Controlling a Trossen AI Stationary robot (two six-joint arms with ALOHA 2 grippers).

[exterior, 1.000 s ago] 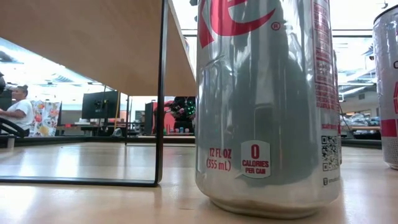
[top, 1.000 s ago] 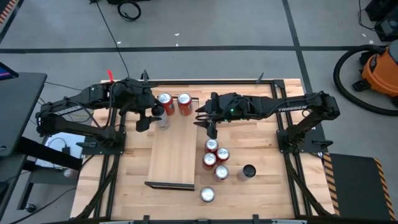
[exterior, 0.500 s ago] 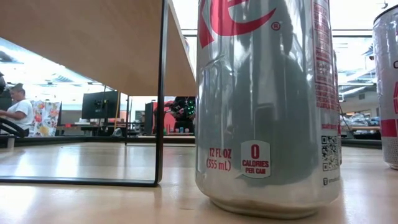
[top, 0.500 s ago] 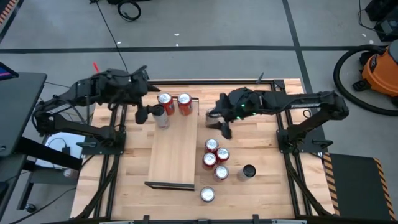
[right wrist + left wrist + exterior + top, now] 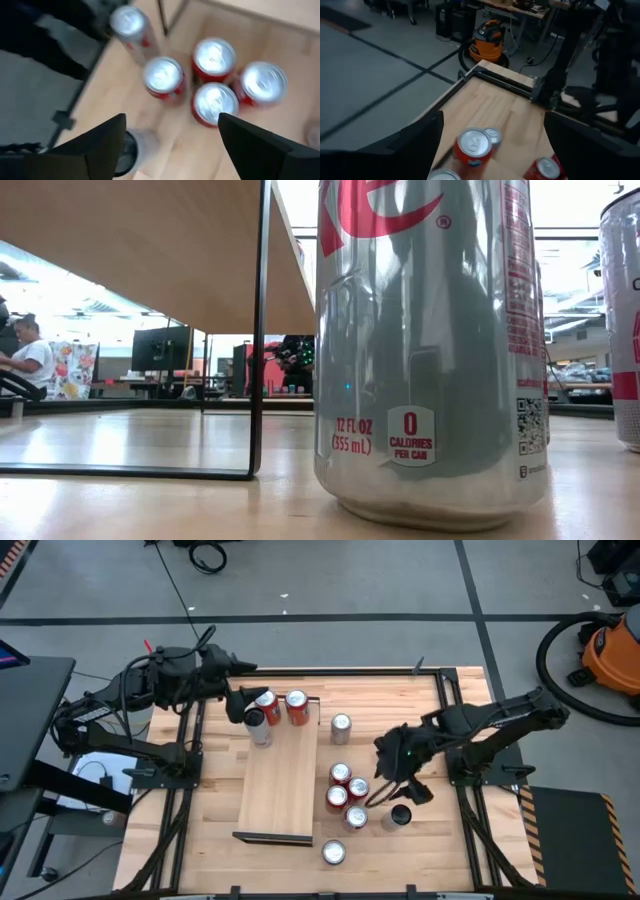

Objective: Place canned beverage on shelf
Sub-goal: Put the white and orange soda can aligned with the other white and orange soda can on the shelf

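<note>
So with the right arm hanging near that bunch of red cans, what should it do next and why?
Probably lower the open right pincer around one can of the red aluminium can cluster beside the long pale wooden shelf board. The pincer is empty and hovers well above the table, to the right of the cluster, in whose midst the right wrist view looks down on four upright tops, and much of the shelf's surface is bare.

- Shelf (image 5: 278, 780) — pale smooth wood, dark lips at its short ends.
- Tabletop (image 5: 413, 704): light planked wood, black frame.
- Two far cans on the shelf (image 5: 282, 704): red sides, silver tops.
- Cluster of cans (image 5: 347, 795) right of the shelf — red with silver tops.
- Near can (image 5: 430, 350): silver with red lettering.
- Vacuum (image 5: 612, 650), far right: orange and black.
</note>
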